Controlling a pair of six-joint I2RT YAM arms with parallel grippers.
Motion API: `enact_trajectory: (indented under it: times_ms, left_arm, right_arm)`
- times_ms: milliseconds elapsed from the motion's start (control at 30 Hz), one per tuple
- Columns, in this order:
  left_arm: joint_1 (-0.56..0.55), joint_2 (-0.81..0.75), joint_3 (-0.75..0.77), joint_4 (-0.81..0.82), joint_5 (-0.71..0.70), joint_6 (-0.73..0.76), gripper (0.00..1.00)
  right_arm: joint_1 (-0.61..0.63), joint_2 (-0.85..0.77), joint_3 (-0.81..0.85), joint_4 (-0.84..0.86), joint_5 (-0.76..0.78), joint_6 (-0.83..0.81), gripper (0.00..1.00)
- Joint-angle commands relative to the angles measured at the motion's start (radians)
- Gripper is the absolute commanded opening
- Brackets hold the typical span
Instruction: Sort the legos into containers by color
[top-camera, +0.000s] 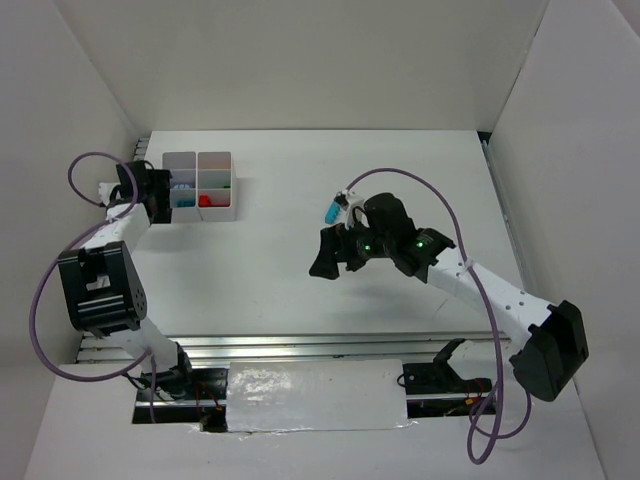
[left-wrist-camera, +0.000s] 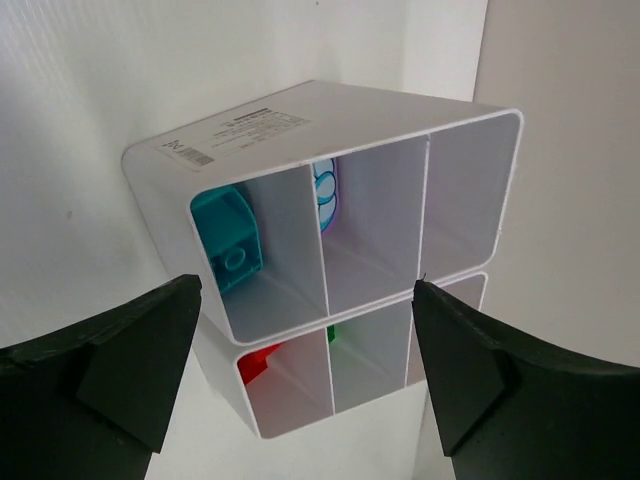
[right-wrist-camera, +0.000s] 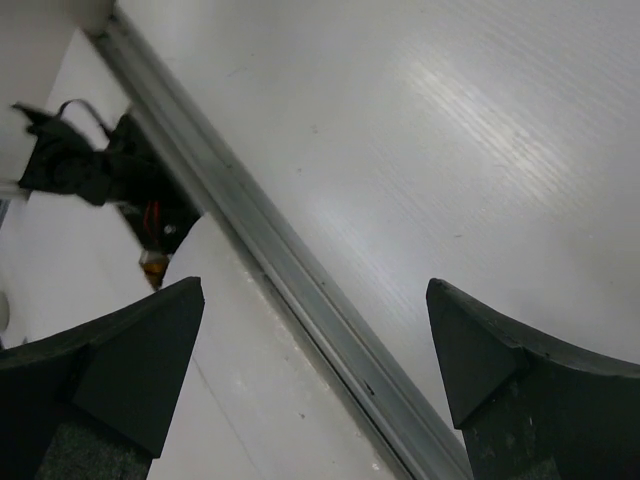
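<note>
The white divided tray (top-camera: 198, 157) stands at the back left of the table. In the top view a teal lego (top-camera: 183, 197) and a red lego (top-camera: 207, 200) lie in neighbouring compartments. My left gripper (top-camera: 167, 197) hovers at the tray's left side, open and empty. Its wrist view looks into the tray (left-wrist-camera: 250, 125): a teal lego (left-wrist-camera: 232, 245), a red lego (left-wrist-camera: 262, 362), a sliver of a green lego (left-wrist-camera: 330, 333) and a blue-and-white piece (left-wrist-camera: 325, 190) sit in separate compartments, beyond the left gripper (left-wrist-camera: 305, 375). My right gripper (top-camera: 337, 258) hangs open and empty over the table's middle.
The right wrist view shows the right gripper (right-wrist-camera: 315, 380) over the table, pointing toward the aluminium rail (right-wrist-camera: 300, 300) at the table's near edge, with black cabling (right-wrist-camera: 90, 165) past it. White walls enclose the table on three sides.
</note>
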Motion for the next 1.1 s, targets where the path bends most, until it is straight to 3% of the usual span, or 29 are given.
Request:
enact_trajectory:
  times_ms: [0, 133, 233, 367, 500, 800, 867, 933, 1067]
  left_arm:
    - [0.009, -0.084, 0.154, -0.027, 0.018, 0.110, 0.99]
    - [-0.042, -0.049, 0.428, -0.323, 0.023, 0.363, 1.00]
    - [-0.119, -0.044, 0.506, -0.460, -0.011, 0.535, 0.99]
    - [-0.228, -0.199, 0.321, -0.496, -0.110, 0.638, 0.99]
    - [-0.249, -0.313, 0.109, -0.460, 0.006, 0.678, 0.99]
    - [-0.255, -0.411, -0.041, -0.552, 0.021, 0.763, 1.00]
    - [-0.255, -0.437, -0.067, -0.557, 0.030, 0.779, 1.00]
    - [-0.255, -0.449, -0.074, -0.574, 0.029, 0.798, 1.00]
    - [-0.255, -0.451, -0.078, -0.585, 0.032, 0.821, 0.99]
  right_arm:
    - [-0.005, 0.055, 0.086, 0.001, 0.209, 0.074, 1.00]
    - [-0.037, 0.228, 0.247, -0.218, 0.555, 0.298, 1.00]
    - [-0.056, 0.400, 0.396, -0.326, 0.648, 0.372, 1.00]
    - [-0.067, 0.648, 0.613, -0.383, 0.705, 0.364, 1.00]
    - [-0.084, 0.790, 0.750, -0.370, 0.731, 0.332, 0.97]
    - [-0.119, 1.050, 1.005, -0.391, 0.696, 0.268, 0.86]
    - [-0.125, 1.098, 1.056, -0.407, 0.707, 0.260, 0.77]
    - [-0.136, 1.135, 1.086, -0.449, 0.689, 0.278, 0.75]
    - [-0.139, 1.109, 0.998, -0.448, 0.690, 0.308, 0.75]
